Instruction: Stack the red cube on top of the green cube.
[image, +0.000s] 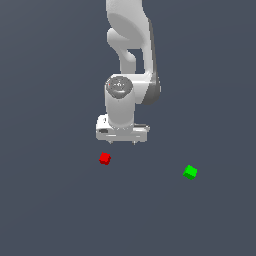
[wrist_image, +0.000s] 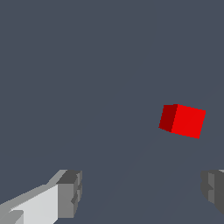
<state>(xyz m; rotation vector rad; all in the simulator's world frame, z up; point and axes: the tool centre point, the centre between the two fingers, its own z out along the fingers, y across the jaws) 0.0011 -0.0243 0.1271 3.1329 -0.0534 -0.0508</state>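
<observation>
The red cube (image: 104, 158) lies on the dark floor, toward the exterior view's left. The green cube (image: 190, 172) lies apart from it, toward the exterior view's right. My white gripper (image: 122, 142) hangs above the floor, a little above and to the right of the red cube, not touching it. In the wrist view the red cube (wrist_image: 182, 120) shows beyond my two grey fingertips (wrist_image: 70, 194), which stand wide apart with nothing between them. The green cube is out of the wrist view.
The floor (image: 50, 200) is a plain dark grey surface. The white arm (image: 130, 45) rises behind the gripper toward the top of the exterior view.
</observation>
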